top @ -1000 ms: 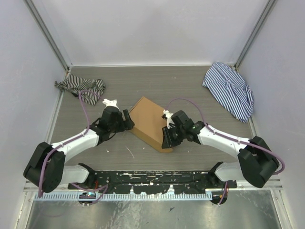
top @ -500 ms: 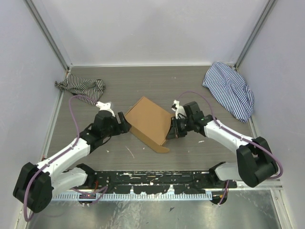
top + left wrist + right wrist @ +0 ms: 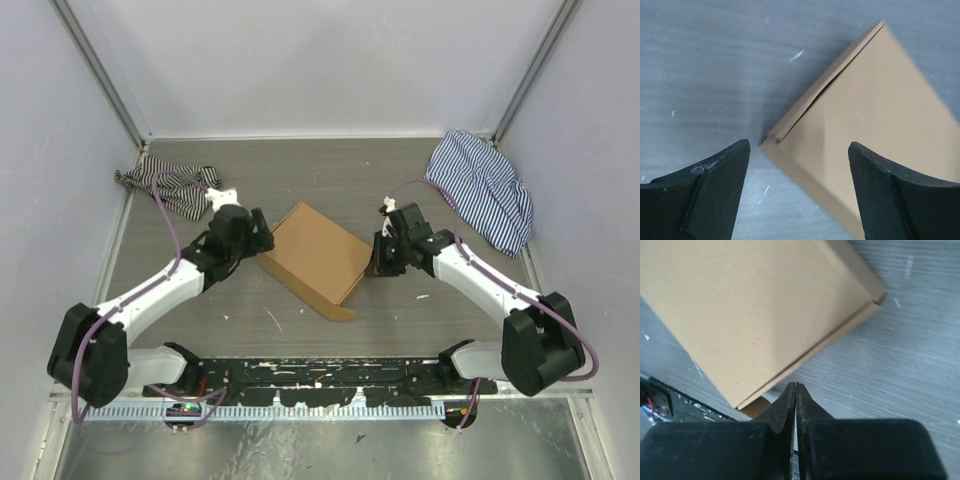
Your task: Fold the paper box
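Cardboard box (image 3: 318,255), plain brown and shallow, is seen closed and laid flat on the grey wood-grain table (image 3: 330,175), between both grippers.
The left gripper (image 3: 798,146) is spread wide at the box's left corner, pinching nothing; the right gripper (image 3: 795,385) is pressed fully together, empty, just beside the box's right edge.

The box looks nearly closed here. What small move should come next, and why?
Probably slide the shut right gripper toward the loose flap at the paper box's near corner and press it in. The lid lies flat and only that flap sticks out. The right fingertips sit close beside that edge, and the open left gripper faces the opposite corner, placed to brace.
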Tool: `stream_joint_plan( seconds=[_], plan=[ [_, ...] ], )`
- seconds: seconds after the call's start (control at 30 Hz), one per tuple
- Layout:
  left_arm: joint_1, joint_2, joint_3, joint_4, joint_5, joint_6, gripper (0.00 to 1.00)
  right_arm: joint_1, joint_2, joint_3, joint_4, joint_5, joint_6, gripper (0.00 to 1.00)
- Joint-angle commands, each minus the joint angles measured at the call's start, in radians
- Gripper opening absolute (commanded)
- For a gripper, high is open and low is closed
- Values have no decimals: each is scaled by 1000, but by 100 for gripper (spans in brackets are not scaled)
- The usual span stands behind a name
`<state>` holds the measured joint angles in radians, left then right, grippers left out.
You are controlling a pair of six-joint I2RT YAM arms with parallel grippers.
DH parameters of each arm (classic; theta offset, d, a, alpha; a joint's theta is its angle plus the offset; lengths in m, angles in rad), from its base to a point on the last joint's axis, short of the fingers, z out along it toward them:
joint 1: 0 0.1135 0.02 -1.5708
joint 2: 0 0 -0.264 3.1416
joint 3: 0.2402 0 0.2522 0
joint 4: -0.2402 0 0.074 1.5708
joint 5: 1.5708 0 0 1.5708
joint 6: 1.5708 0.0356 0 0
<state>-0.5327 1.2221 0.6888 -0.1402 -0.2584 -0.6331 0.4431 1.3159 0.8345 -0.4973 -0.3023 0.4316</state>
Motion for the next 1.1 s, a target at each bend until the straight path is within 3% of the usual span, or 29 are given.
stream_joint_plan(
  seconds=[0.0, 0.23, 0.6, 1.07],
  plan=[
    [15, 112, 166, 48, -33, 56, 87, 0, -93, -45, -58, 162, 127, 9],
    [48, 287, 333, 21, 35, 88, 87, 3, -44, -112, 30, 156, 176, 9],
    [57, 464, 326, 65, 89, 80, 85, 5, 107, -69, 109, 167, 183, 8],
    [57, 376, 213, 93, 193, 24, 80, -42, 427, 320, 107, 205, 83, 11]
  ],
)
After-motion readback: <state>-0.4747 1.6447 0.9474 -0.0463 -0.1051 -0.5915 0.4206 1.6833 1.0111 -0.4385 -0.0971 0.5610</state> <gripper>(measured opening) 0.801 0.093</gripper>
